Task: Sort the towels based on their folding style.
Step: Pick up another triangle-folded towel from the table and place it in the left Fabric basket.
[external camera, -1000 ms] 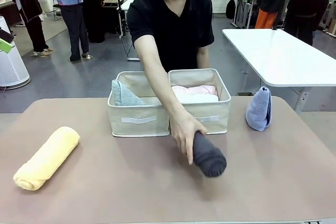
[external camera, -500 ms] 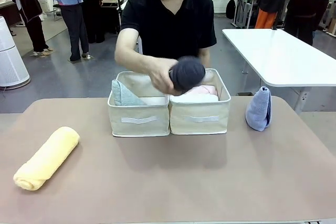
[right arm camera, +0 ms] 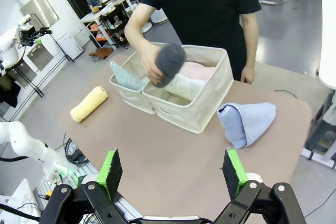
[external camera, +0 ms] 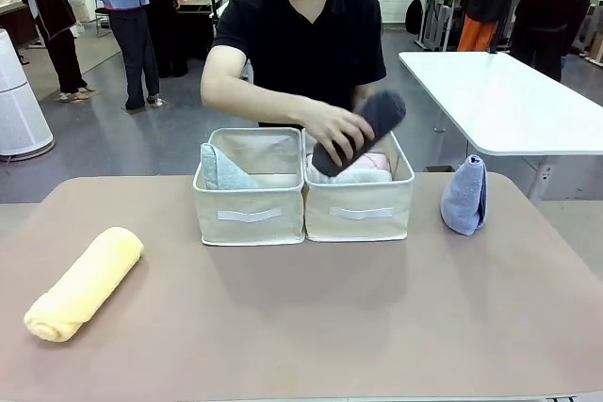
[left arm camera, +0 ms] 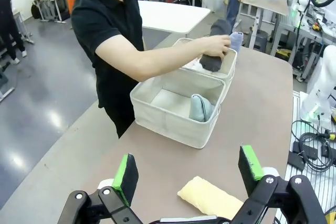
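The person's hand (external camera: pixel 332 131) holds the grey towel (external camera: pixel 379 110), a rolled one, tilted just above the right bin (external camera: pixel 358 211), with its lower end near the pink towel (external camera: pixel 374 159) and the white towel (external camera: pixel 366 176) that lie inside this bin. The left bin (external camera: pixel 249 215) stands touching the right one and holds the mint towel (external camera: pixel 220 169), which leans at its left wall with the point up. The yellow towel (external camera: pixel 83 282), rolled, lies on the table (external camera: pixel 301 327) well apart from the bins, near the left edge. The blue towel (external camera: pixel 465 196), folded to a cone, stands on the table to the right of the bins, near but not touching. The left gripper (left arm camera: pixel 188 170) hangs above the table with its jaws wide apart and nothing between them; the yellow towel is below it. The right gripper (right arm camera: pixel 171 167) is also high above the table, jaws wide apart and empty, and it faces the bins and the blue towel.
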